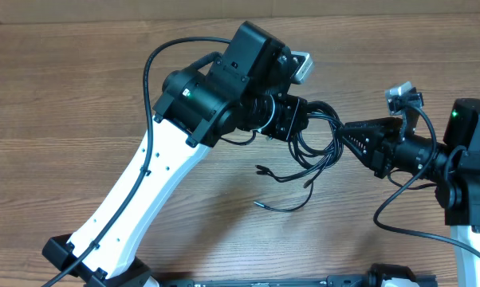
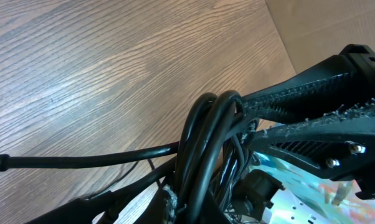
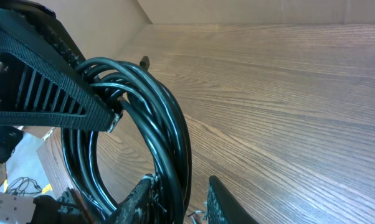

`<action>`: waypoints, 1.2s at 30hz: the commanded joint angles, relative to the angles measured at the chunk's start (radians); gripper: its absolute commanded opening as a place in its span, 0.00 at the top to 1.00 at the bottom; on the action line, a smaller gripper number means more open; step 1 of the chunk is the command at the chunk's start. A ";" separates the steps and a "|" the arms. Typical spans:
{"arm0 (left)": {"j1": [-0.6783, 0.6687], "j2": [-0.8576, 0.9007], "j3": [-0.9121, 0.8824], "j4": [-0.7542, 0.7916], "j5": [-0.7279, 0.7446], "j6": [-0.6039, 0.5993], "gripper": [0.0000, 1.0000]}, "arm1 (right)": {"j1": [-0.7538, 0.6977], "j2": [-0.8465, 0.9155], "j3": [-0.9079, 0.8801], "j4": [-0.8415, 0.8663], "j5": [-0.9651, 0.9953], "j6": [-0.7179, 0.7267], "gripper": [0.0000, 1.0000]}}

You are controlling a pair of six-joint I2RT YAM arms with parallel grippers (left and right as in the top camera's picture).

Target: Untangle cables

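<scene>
The cables (image 1: 320, 147) are a bunch of thin black cords hanging between the two grippers above the table. Loose plug ends (image 1: 261, 169) trail left above the wood. My left gripper (image 1: 310, 119) is shut on the looped cords (image 2: 206, 143), which run up between its fingers (image 2: 169, 200). From the right, my right gripper (image 1: 344, 131) has its jaws around the same loop (image 3: 172, 143). The cords lie against its left finger (image 3: 144, 199), and a narrow strip of wood shows before the other finger (image 3: 222, 205). The left gripper's ribbed finger (image 3: 44, 93) crosses the loop.
A bare wooden table (image 1: 80, 96) lies under everything. The white left arm (image 1: 136, 199) slants from the bottom left to the centre. The right arm's base (image 1: 471, 175) stands at the right edge. One cord end (image 1: 260, 205) hangs apart below the tangle.
</scene>
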 commanded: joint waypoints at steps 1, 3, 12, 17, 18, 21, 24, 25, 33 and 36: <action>-0.010 0.002 0.008 0.009 0.044 0.008 0.96 | 0.006 0.001 0.008 0.006 -0.003 -0.006 0.76; -0.012 0.002 0.008 0.009 0.044 0.008 0.96 | 0.006 0.001 0.008 0.006 -0.018 -0.019 0.76; -0.022 0.002 0.008 0.011 0.044 0.007 0.96 | 0.006 0.001 0.008 0.005 -0.032 -0.050 0.96; -0.022 0.002 0.008 0.012 0.039 0.006 0.96 | 0.006 0.001 0.008 0.000 -0.032 -0.050 0.96; -0.022 0.002 0.008 0.012 0.035 0.006 0.96 | 0.006 0.001 0.008 0.000 -0.032 -0.050 0.96; -0.020 0.002 0.008 0.012 0.032 -0.005 0.96 | 0.006 0.001 0.008 0.000 0.007 -0.014 0.96; -0.020 0.002 0.008 0.012 0.030 -0.013 0.96 | 0.006 0.001 0.008 0.003 0.147 0.100 0.96; -0.020 0.002 0.008 0.010 0.020 -0.026 0.96 | 0.006 0.001 0.008 0.003 0.199 0.138 0.96; -0.020 0.002 0.008 0.007 0.010 -0.034 0.96 | 0.006 0.001 0.008 0.002 0.435 0.311 0.96; -0.020 0.002 0.008 0.007 0.010 -0.034 0.96 | 0.006 0.001 0.008 0.002 0.451 0.319 0.96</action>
